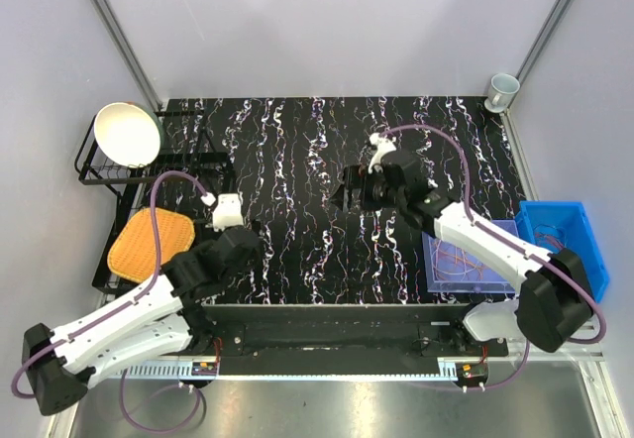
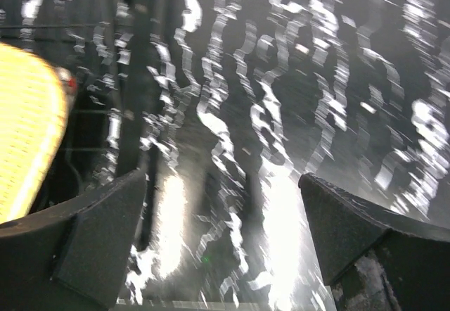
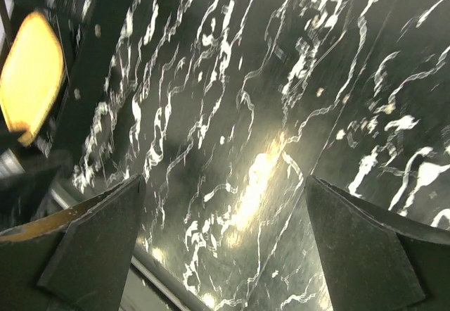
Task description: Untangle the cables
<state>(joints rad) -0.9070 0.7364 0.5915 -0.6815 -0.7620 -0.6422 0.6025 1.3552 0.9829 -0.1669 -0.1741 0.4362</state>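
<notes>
Pale walls close in a black surface (image 1: 297,161) veined with white. The cables (image 1: 458,260), thin orange loops, lie in a clear tray (image 1: 429,260) at the right near edge, just beside a blue bin (image 1: 555,228). The right arm's forearm crosses over the tray. The right pincer (image 1: 353,188) hangs above the middle of the surface, well apart from the cables. In its wrist view its fingers (image 3: 91,248) stand wide with only bare marble between them. The left pincer (image 2: 221,177) is over the left part of the surface, next to an orange-yellow mat (image 1: 149,242). Its jaws are also wide and hold nothing. A black wire rack (image 1: 89,165) at the far left carries a white bowl (image 1: 127,133), and a pale cup (image 1: 503,88) stands at the far right corner.
</notes>
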